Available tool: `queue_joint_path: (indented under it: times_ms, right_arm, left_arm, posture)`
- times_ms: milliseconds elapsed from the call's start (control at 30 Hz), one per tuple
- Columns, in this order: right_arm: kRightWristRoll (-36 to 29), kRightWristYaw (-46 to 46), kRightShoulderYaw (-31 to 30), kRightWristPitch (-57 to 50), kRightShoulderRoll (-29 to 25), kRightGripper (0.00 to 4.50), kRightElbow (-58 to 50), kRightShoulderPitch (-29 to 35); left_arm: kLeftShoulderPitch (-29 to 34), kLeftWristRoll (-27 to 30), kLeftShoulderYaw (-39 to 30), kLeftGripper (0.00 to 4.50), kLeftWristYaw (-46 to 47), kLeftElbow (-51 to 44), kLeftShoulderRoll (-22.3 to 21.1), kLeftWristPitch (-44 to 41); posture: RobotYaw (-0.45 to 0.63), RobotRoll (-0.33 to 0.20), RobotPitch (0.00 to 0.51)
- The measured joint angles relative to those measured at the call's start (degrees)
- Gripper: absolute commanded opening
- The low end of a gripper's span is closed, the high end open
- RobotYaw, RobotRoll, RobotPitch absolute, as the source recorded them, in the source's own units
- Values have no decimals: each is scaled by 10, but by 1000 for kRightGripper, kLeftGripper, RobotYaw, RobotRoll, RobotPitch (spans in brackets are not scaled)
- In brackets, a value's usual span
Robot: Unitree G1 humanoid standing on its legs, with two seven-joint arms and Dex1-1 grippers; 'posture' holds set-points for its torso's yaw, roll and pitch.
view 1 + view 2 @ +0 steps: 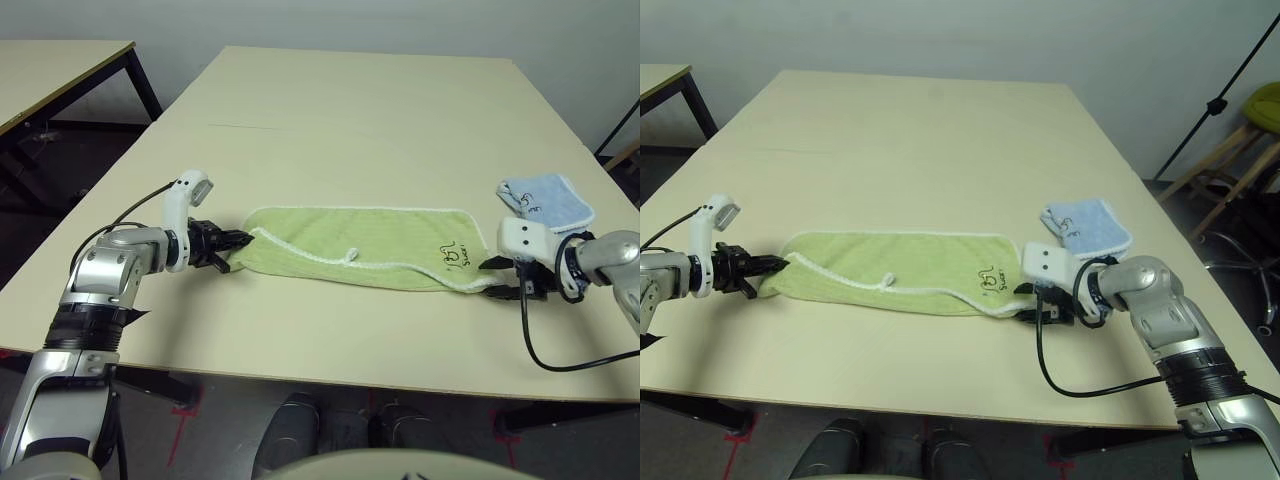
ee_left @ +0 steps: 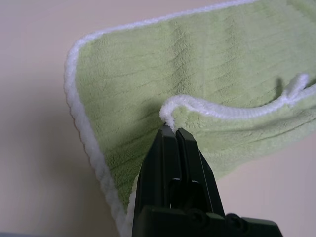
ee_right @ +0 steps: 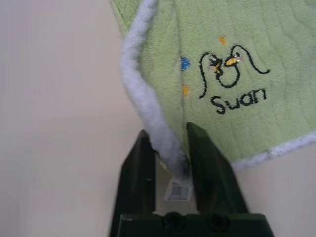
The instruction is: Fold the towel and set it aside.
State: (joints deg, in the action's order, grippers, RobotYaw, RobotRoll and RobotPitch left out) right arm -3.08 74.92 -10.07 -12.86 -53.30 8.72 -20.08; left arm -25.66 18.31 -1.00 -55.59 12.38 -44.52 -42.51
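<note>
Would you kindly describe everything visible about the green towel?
The towel is light lime-green terry with white stitched edging and a dark embroidered "Swan" mark near its right end. It lies folded lengthwise on the table. The left gripper pinches its left edge shut; the right gripper straddles its right corner.

towel (image 1: pixel 360 245): fluffy terry cloth | table (image 1: pixel 350 110): smooth matt laminate | forearms: glossy silver metal

The towel (image 1: pixel 355 245), lime-green terry cloth with white stitched edging and a dark embroidered swan mark near one end, lies folded lengthwise in a long flat strip across the near part of the table (image 1: pixel 350 110), a small white loop showing on the folded-over flap's edge.
</note>
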Motion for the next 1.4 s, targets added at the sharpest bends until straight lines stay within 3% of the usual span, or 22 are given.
queue_joint_path:
  times_ms: [167, 433, 600, 1067, 1400]
  right_arm:
    - [-44, 44, 4, -62, -24, 28, -40, 11]
    - [-125, 118, 42, -151, -99, 28, -87, 15]
    - [-136, 126, 44, -163, -107, 28, -81, 10]
    - [-43, 4, 36, -33, -7, 28, 125, -115]
    - [14, -34, 20, 42, 54, 28, 242, -173]
  left_arm:
    - [2, 5, 0, 0, -7, -14, -5, -14]
    - [35, 42, 13, 0, -80, -64, -69, -73]
    - [35, 46, 17, 0, -92, -66, -80, -79]
    - [-111, -36, 16, 0, 25, 134, 30, 113]
    - [-172, -95, 34, 0, 29, 283, 67, 207]
  posture:
    - [103, 0, 68]
    - [97, 0, 66]
    - [97, 0, 67]
    - [97, 0, 65]
    - [83, 0, 65]
